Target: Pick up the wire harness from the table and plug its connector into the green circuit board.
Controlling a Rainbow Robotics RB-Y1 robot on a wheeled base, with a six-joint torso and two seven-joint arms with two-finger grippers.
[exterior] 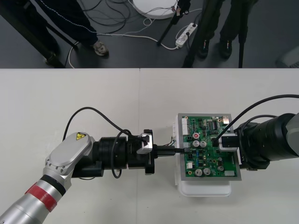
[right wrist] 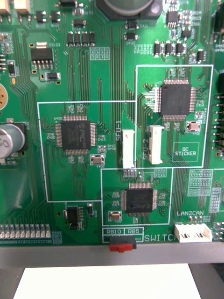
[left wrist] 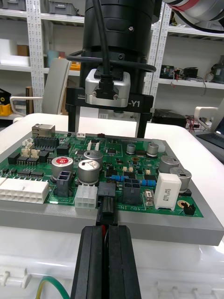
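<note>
Thin red-and-black wire harness (left wrist: 103, 231) sat clenched in the left claw (exterior: 181, 149), its small black plug (left wrist: 107, 195) just ahead apparently seated in the edge of the flat green circuit board (left wrist: 140, 206), leaving only release, with the right claw (left wrist: 107, 125) spread open beyond.

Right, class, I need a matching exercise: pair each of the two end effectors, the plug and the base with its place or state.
1 left end effector
2 right end effector
3 plug
4 base

A white, under the board
B open, above the board
C shut on the wires
D black, at the board's edge

Pairs: 1-C, 2-B, 3-D, 4-A
</note>
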